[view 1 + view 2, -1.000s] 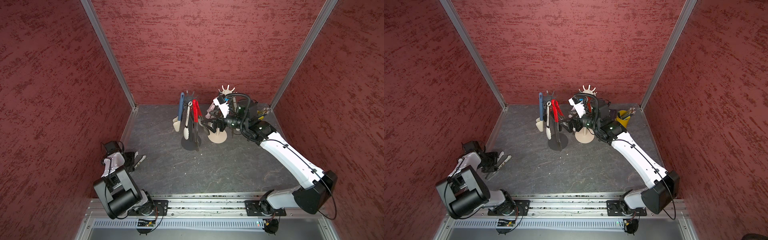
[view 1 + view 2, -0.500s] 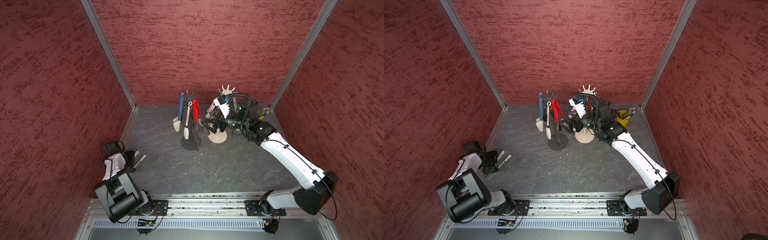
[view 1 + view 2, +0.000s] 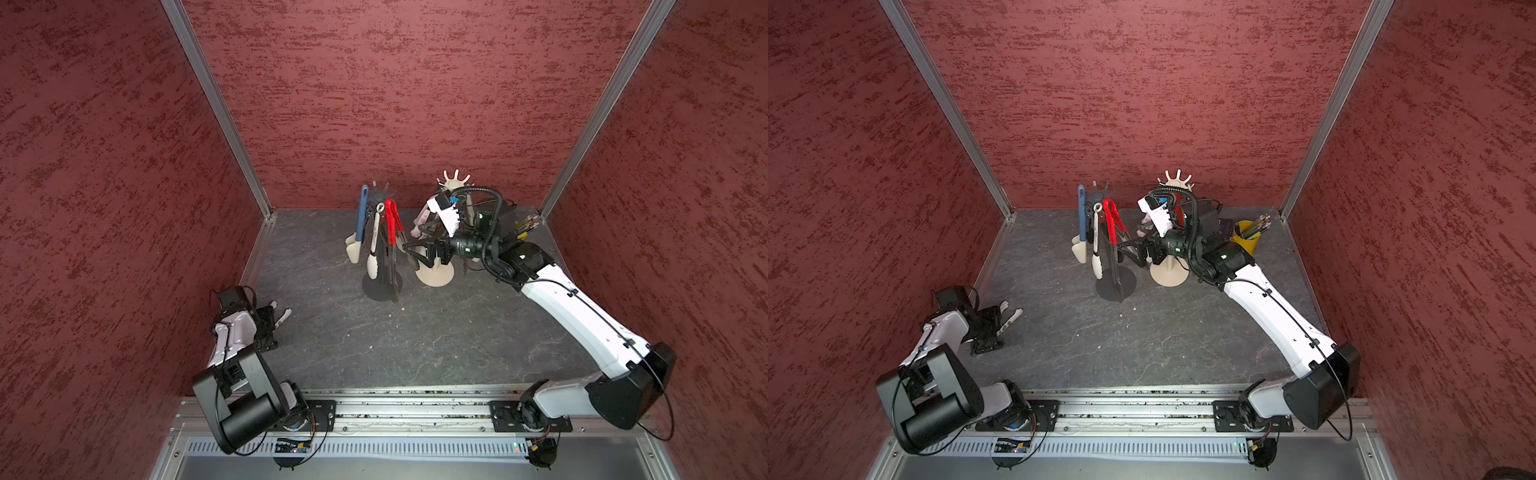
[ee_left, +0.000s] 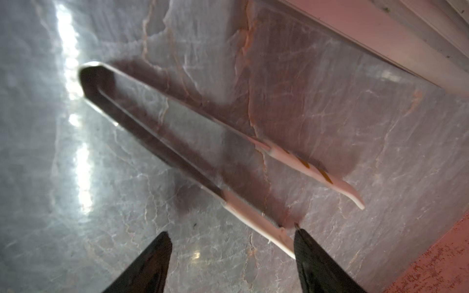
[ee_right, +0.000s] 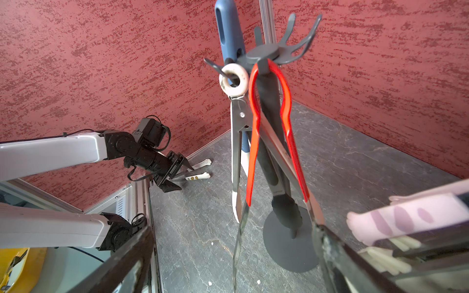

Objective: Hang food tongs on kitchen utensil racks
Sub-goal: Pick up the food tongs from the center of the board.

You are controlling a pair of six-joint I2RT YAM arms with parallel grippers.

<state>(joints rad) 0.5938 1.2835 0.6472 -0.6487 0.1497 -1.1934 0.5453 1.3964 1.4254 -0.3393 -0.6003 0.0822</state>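
Note:
The dark grey rack (image 3: 382, 284) (image 3: 1116, 286) (image 5: 269, 50) holds red tongs (image 3: 390, 220) (image 3: 1111, 220) (image 5: 253, 142), blue tongs (image 3: 362, 208) (image 5: 228, 30) and white-ringed tongs (image 3: 374, 249) (image 5: 233, 78). My right gripper (image 3: 409, 255) (image 3: 1127, 253) (image 5: 233, 227) is open in front of the red tongs, beside the cream rack (image 3: 435, 274) (image 3: 1169, 276). Cream-tipped tongs (image 3: 286, 311) (image 3: 1016, 312) (image 4: 177, 142) lie on the floor by the left wall. My left gripper (image 3: 274, 328) (image 3: 998, 330) (image 4: 230, 230) stands open over them, one finger next to a cream tip.
Pink tongs (image 3: 422, 216) (image 5: 396, 218) hang on the cream rack close to my right wrist. A yellow cup (image 3: 1246, 241) of pencils stands in the back right corner. Red walls close three sides. A metal rail (image 3: 415, 411) runs along the front.
My left gripper has shifted slightly over the tongs on the floor, its jaws widening. The right arm has barely moved.

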